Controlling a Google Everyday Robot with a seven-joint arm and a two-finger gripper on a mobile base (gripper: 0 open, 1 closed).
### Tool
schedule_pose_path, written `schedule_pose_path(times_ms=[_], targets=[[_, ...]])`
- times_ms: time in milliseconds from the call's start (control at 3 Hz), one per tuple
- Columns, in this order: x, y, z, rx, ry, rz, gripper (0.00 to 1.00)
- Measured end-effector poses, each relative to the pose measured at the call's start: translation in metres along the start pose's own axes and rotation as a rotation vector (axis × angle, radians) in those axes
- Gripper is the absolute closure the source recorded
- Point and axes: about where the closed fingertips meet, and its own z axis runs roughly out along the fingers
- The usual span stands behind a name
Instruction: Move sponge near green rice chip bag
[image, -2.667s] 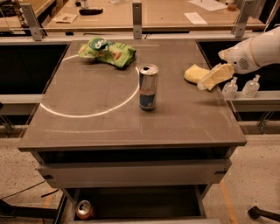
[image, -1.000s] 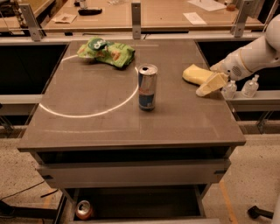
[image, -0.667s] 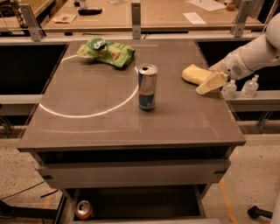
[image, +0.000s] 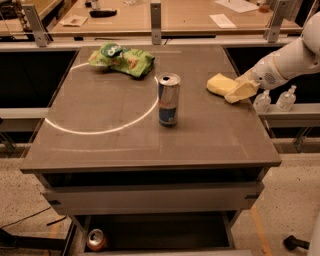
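– Sponge (image: 218, 83) first: where do we see it?

– We see it lying on the right part of the table (image: 100, 145), its pale yellow block set slantwise, well to the right of the upright can (image: 169, 99).

– And the claw?

– The gripper (image: 239, 92) comes in from the right on the white arm and sits low at the sponge's right end, touching or overlapping it. The sponge reaches out from it to the left.

– Does it have hold of the sponge?

– We cannot tell. The cream tip and the yellow foam run together, so we cannot tell whether the claw clamps anything.

– And the green rice chip bag (image: 122, 58)?

– We find it at the far left of the table, crumpled, well apart from the sponge. The can stands between them, nearer our side, just right of a white arc marked on the tabletop.

– Anything else?

– Two small clear bottles (image: 261, 101) stand on the ledge just right of the table, below the arm.
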Motion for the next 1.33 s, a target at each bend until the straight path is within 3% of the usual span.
schedule_pose_path(times_ms=[333,667,1000,1333], targets=[[-0.019,0.018,-0.026,0.015,0.003,-0.056,1.0],[-0.056,0.043,-0.057,0.028,-0.02,-0.118,1.0],[-0.094,0.064,-0.075,0.034,-0.068,-0.138,1.0],[-0.094,0.064,-0.075,0.034,-0.068,-0.138,1.0]])
